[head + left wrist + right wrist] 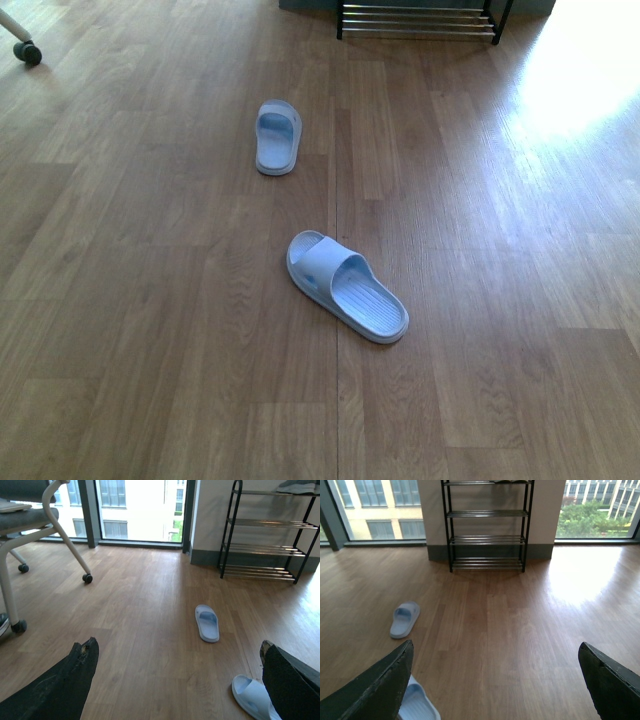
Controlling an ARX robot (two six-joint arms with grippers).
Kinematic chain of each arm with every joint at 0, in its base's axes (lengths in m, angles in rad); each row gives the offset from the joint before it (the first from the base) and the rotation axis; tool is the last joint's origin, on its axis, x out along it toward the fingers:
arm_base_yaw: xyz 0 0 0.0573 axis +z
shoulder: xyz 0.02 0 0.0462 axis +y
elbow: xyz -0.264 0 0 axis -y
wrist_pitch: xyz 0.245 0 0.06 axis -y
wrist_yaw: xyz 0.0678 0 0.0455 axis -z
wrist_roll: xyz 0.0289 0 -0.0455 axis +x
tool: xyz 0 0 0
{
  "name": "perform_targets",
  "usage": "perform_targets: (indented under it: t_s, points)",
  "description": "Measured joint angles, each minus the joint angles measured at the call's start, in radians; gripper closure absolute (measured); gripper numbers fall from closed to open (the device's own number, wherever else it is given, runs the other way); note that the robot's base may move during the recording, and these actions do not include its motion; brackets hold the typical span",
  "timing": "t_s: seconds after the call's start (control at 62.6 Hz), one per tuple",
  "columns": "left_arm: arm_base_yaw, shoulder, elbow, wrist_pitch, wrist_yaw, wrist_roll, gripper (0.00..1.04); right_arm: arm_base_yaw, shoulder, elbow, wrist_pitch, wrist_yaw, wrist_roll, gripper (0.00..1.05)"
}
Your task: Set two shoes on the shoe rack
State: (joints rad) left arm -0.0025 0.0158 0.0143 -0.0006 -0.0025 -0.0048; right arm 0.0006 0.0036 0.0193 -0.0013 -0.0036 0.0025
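Observation:
Two pale blue slides lie on the wooden floor. The near slide (347,286) lies at an angle in the middle of the front view. The far slide (277,137) lies beyond it, toward the shoe rack (418,20) at the top edge. Neither arm shows in the front view. My left gripper (177,652) is open and empty above the floor; the near slide (251,697) is by one finger, the far slide (207,622) ahead. My right gripper (496,652) is open and empty; the near slide (417,705) is partly behind one finger. The rack (487,527) stands ahead. No grey sneakers show on the floor.
An office chair on castors (87,578) stands to the left; one castor (27,53) shows in the front view. Tall windows (140,507) line the far wall. The rack (267,535) stands against a white wall with something grey on its top tier (299,487).

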Motion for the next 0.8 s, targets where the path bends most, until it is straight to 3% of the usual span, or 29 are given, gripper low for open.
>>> perform_targets:
  t_s: [0.799]
  points:
    - [0.0, 0.0, 0.0, 0.0, 0.002, 0.0, 0.09, 0.0, -0.001, 0.0, 0.0, 0.003, 0.0, 0.09]
